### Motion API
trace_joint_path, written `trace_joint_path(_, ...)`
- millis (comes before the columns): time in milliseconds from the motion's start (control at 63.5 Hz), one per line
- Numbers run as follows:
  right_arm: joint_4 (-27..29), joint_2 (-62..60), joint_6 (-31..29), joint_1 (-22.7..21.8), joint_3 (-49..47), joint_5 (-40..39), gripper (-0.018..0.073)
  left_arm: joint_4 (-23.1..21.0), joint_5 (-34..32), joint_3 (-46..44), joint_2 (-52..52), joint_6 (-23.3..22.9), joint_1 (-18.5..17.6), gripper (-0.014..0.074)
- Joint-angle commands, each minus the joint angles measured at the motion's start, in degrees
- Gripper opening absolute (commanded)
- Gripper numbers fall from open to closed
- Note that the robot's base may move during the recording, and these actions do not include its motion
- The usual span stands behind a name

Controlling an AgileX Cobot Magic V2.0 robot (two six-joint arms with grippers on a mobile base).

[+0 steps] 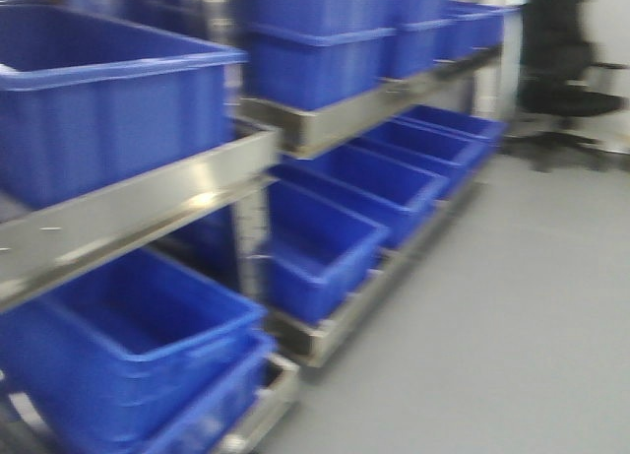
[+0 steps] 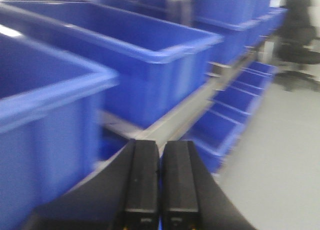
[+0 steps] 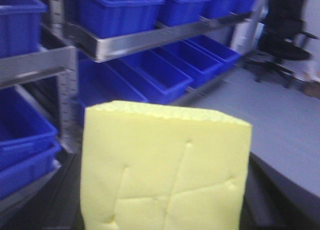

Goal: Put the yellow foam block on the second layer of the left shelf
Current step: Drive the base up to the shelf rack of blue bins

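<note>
Right wrist view: the yellow foam block [image 3: 165, 160] fills the frame from centre to 6 o'clock, its creased front face toward the lens and its pitted top edge level. It is carried clear of the racking, clamped by the right gripper [image 3: 162, 207], whose dark parts show at 8 and 4 o'clock beside the block.

Left wrist view: the left gripper [image 2: 160, 150] sits at 6 o'clock, its two black fingers [image 2: 142, 180] pressed together with nothing between them.

Front view (blurred): blue bins [image 1: 108, 109] stand in tiers on a steel shelf rail [image 1: 128, 208] from 7 to 1 o'clock. An office chair [image 1: 561, 70] stands at 2 o'clock on the grey floor [image 1: 512, 326].
</note>
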Motion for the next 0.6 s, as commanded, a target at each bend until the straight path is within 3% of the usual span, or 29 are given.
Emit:
trace_joint_path(0,-0.46,1.45,-0.33,-0.35,-1.64,-5.11,0.0279,-0.42,-4.76,1.58,-0.77,-0.22,0.02,0.0136)
trace_joint_path(583,-0.46,1.45,-0.33,-0.35,-1.64,-5.11,0.0279,-0.42,-4.76,1.58,-0.77,-0.22,0.02,0.0136)
